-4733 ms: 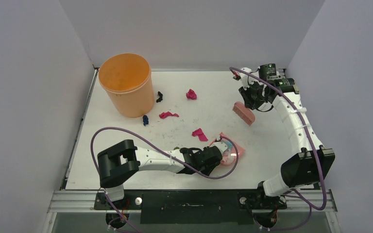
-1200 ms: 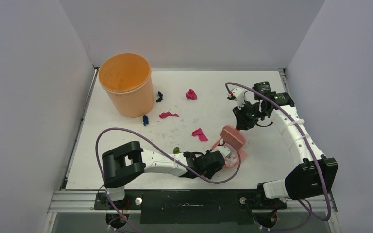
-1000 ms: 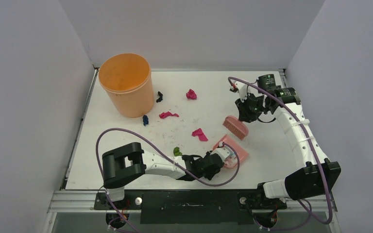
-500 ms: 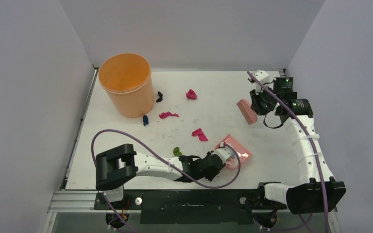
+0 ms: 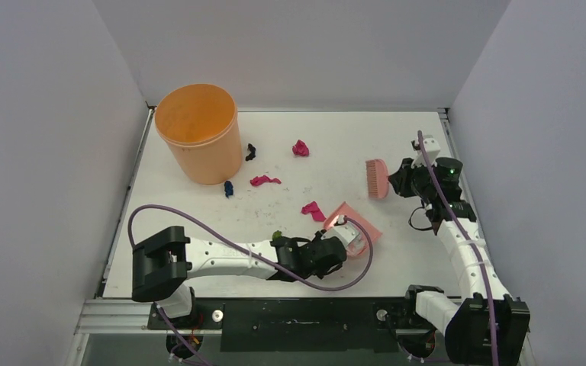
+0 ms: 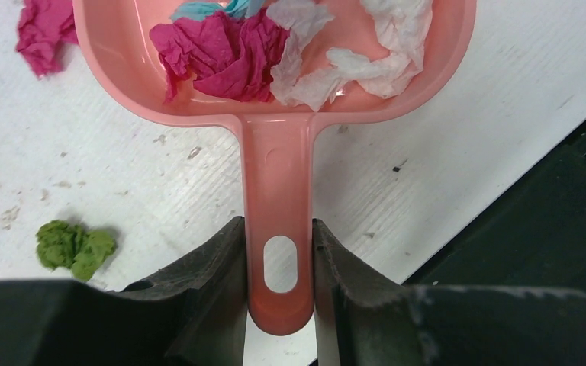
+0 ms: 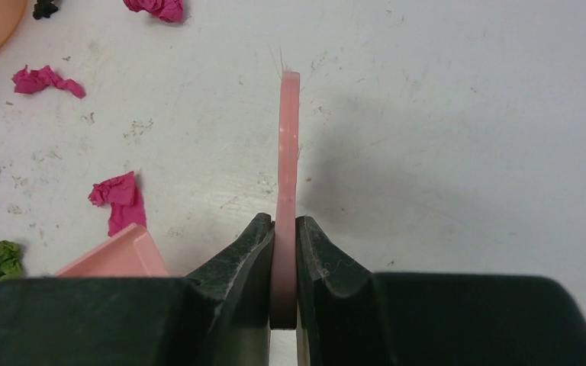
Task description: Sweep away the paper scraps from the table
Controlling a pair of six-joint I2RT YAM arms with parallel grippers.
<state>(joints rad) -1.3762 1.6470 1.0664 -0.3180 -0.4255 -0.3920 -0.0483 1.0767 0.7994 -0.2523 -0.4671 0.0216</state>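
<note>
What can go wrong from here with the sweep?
1. The dustpan holds paper scraps, and the left pincer grips only its thin handle; a tilt could spill them.
2. The green scrap lies behind the pan's mouth, beside the pincer, so it may get missed or dragged.
3. The dark blue scrap sits by the orange bucket; the brush might bump the bucket.

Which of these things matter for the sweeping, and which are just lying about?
For the job: scraps, dustpan, brush, table; probably the bucket for dumping.
Just there: purple cables, grey walls.
</note>
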